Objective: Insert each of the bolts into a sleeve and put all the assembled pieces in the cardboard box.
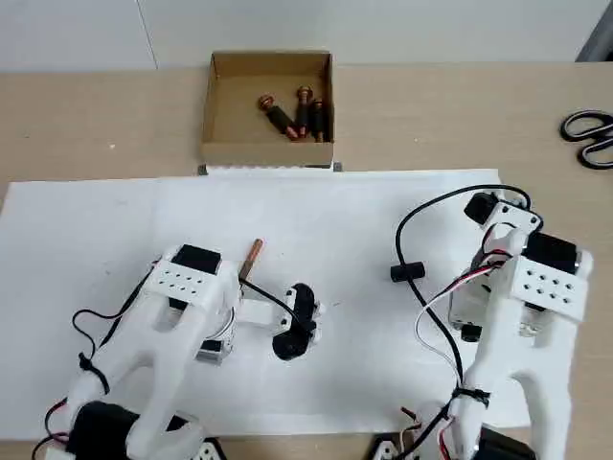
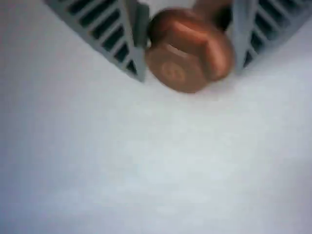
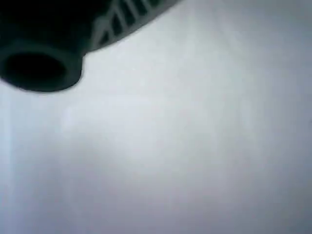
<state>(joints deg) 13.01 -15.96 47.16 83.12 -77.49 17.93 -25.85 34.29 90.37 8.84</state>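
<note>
The left gripper (image 2: 187,46) is pinching the copper-coloured hex-headed metal bolt (image 2: 190,61) by its head, fingers nearly closed. The right gripper (image 3: 48,51) is empty, near the black cylindrical sleeve (image 3: 36,73) (bore facing its camera). The brown cardboard box (image 1: 218,144) is sitting well beyond both.

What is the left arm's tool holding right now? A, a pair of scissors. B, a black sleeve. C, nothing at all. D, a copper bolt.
D: in the left wrist view the copper bolt sits with its hex head clamped between the ribbed fingers of the left tool.
</note>
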